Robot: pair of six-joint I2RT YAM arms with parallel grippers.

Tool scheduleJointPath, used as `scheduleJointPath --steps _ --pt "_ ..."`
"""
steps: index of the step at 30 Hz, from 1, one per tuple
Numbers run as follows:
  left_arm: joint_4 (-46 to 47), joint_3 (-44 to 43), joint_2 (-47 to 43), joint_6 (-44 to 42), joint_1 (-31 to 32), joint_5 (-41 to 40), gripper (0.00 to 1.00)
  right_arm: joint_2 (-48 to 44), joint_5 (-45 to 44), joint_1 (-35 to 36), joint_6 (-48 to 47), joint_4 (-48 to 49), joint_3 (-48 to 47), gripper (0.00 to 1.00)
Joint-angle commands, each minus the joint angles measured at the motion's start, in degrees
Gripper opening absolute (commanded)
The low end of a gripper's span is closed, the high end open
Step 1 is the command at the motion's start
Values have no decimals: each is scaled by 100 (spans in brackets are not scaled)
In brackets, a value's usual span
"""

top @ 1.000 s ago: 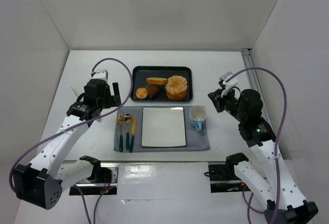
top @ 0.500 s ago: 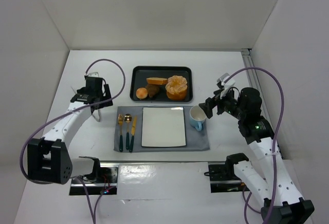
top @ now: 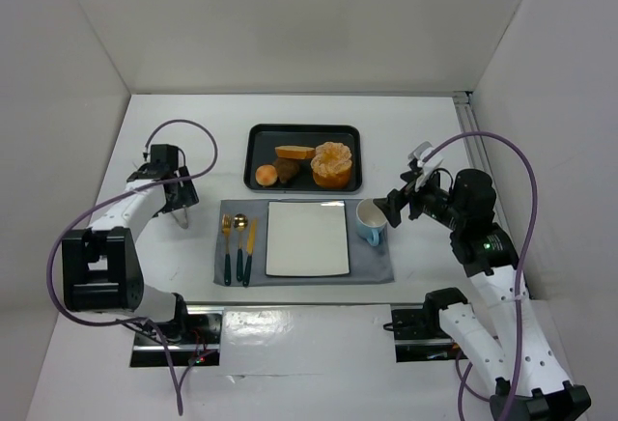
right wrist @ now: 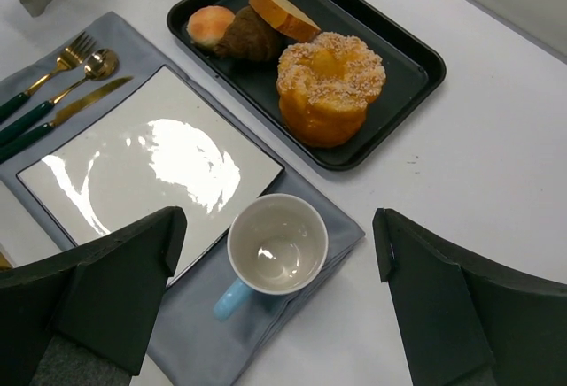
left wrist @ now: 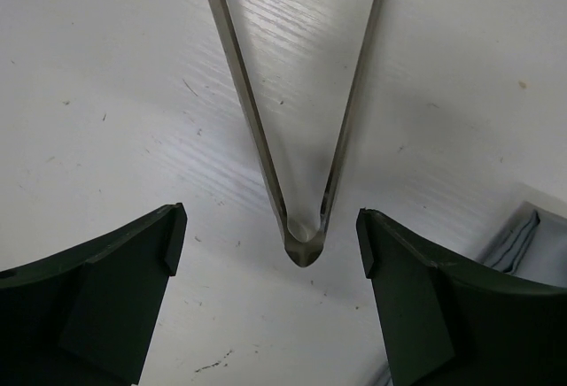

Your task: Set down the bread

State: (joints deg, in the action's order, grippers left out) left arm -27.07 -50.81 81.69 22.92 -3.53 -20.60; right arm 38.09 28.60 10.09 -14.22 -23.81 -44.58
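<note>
The bread is a round golden bun with a pale cracked top, at the right end of the black tray. It also shows in the right wrist view. My right gripper is open and empty, hovering above the blue cup, with the bread ahead of it. My left gripper is open over the bare table at the left. The closed end of metal tongs lies between its fingers, untouched.
A white rectangular plate lies on a grey mat, with the cup on its right and a fork, spoon and knife on its left. The tray also holds a bread slice, a dark piece and a small orange ball.
My left gripper has swung left, away from the tray, and come down over the tongs. My right gripper has moved left to above the cup.
</note>
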Motion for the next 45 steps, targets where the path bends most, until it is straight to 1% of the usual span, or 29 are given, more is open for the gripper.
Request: scheduleJointPath --steps 1,6,14,25,29,30,34,39,45 --pt "43 -227 136 134 -218 187 97 -108 181 -24 -64 -1 -42 100" --pt "245 -228 250 2 -420 504 95 -108 233 -24 -64 -53 -95 100" --pt "421 -404 541 -50 -420 767 94 -108 234 -24 -64 -53 -95 100" --pt "483 -676 1059 -103 -420 768 94 -56 181 28 -64 -53 -95 100" --pt "483 -807 1226 -50 -420 654 94 -3 181 28 -64 -53 -95 100" --pt "483 -808 1296 2 -420 654 93 -3 181 28 -64 -53 -95 100" --pt "483 -861 1411 54 -596 654 92 -3 181 28 -64 -53 -95 100" --pt "483 -913 1525 55 -719 715 91 -3 181 28 -64 -53 -95 100" --pt "370 -1018 1753 55 -772 987 89 -3 181 28 -64 -53 -95 100"
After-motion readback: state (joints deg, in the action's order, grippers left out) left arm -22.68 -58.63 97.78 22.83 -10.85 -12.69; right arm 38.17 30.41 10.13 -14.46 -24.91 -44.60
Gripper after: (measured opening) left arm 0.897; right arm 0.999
